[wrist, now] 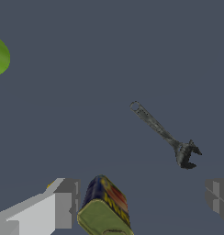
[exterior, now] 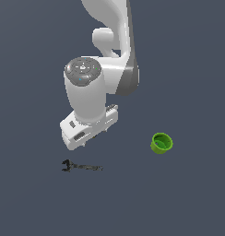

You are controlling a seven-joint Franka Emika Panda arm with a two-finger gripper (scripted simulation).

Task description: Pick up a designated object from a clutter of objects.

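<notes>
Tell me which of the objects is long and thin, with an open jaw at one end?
The dark wrench, lying flat and apart from the others. The green cup is round, and the olive-green can is squat.

Glossy white rounded arm (exterior: 98, 83), grey joint cap, boxy white pincer (exterior: 86, 138)

The wrench (wrist: 165, 135) looks like dark, worn metal with a dull, mottled finish. The green cup (exterior: 161, 143) seems smooth plastic. The can (wrist: 104, 209) has a printed label. The arm's white shell (exterior: 86, 94) is smooth and slightly glossy. The table (exterior: 188, 193) is matt grey.
</notes>
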